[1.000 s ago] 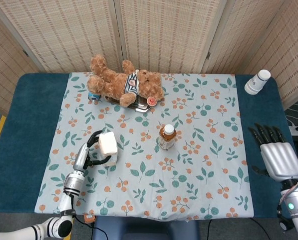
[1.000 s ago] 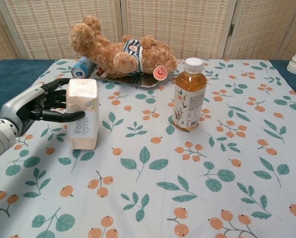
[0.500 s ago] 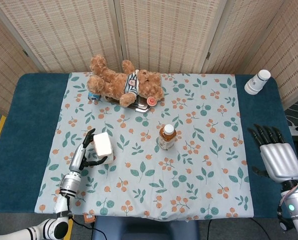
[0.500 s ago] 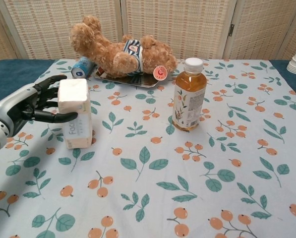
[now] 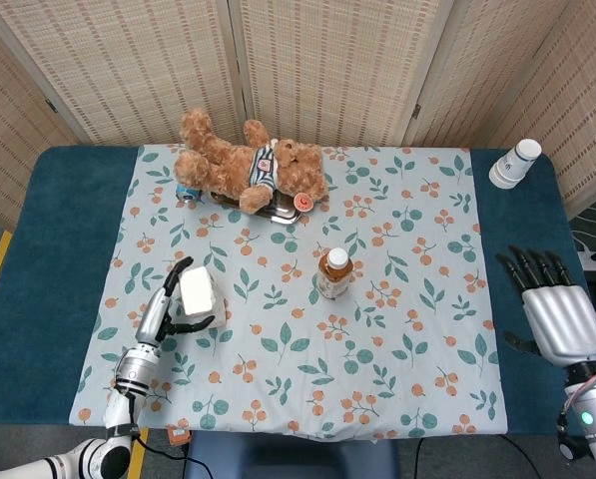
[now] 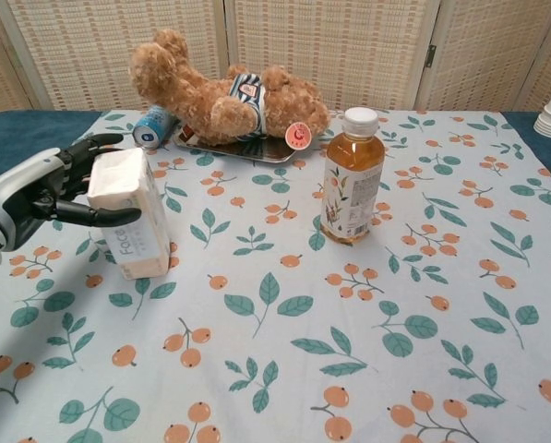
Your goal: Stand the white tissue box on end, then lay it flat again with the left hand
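Observation:
The white tissue box [image 6: 129, 218] [image 5: 202, 295] stands on end on the floral cloth, its top leaning toward the left. My left hand [image 6: 44, 189] [image 5: 164, 311] grips its upper part, thumb across the front face and the other fingers behind it. The box's lower end touches the cloth. My right hand [image 5: 551, 307] hovers open, palm down, over the blue table edge at the far right, far from the box; the chest view does not show it.
A tea bottle [image 6: 353, 176] stands mid-table. A teddy bear [image 6: 227, 92] lies on a tray [image 6: 247, 149] at the back, a small blue can [image 6: 149, 127] beside it. Stacked paper cups [image 5: 516, 164] stand at the back right corner.
My left hand has drawn leftward and toward the table's front edge, tipping the box's top to the left. The right hand has stayed still.

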Controlling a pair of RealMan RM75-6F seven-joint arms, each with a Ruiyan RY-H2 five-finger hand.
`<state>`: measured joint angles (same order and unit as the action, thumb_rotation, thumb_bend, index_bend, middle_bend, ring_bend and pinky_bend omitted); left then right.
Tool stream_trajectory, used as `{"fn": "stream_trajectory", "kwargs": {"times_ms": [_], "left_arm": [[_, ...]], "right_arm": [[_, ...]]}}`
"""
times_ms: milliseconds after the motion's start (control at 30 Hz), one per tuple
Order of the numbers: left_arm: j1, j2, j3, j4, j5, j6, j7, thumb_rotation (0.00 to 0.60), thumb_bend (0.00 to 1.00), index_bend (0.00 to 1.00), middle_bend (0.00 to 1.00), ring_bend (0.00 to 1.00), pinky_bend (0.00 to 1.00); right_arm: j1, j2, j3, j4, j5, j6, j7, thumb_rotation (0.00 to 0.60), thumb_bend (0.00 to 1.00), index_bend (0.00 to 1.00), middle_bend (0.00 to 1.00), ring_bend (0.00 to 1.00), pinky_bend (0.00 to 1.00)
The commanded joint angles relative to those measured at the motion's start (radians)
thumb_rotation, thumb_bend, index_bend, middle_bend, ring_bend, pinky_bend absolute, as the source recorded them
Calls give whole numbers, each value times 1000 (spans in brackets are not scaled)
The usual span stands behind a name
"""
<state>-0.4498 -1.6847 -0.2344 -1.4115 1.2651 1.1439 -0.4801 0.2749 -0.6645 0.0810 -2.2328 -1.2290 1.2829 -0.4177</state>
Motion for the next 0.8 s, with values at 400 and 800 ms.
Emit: {"fn": "stream_trajectory", "kwargs": {"times_ms": [400,800], "left_arm": [[-15,34,-32,-71,10,3,15,600,150,0,0,0,78],[-48,121,-84,-215,21,23,127,600,144,0,0,0,79]], "right_arm": [[-4,12,3,-4,-7,-2,16,600,122,73,2,0,0],[-14,34,9,-18,-17,10,44,600,122,73,2,0,0]]}}
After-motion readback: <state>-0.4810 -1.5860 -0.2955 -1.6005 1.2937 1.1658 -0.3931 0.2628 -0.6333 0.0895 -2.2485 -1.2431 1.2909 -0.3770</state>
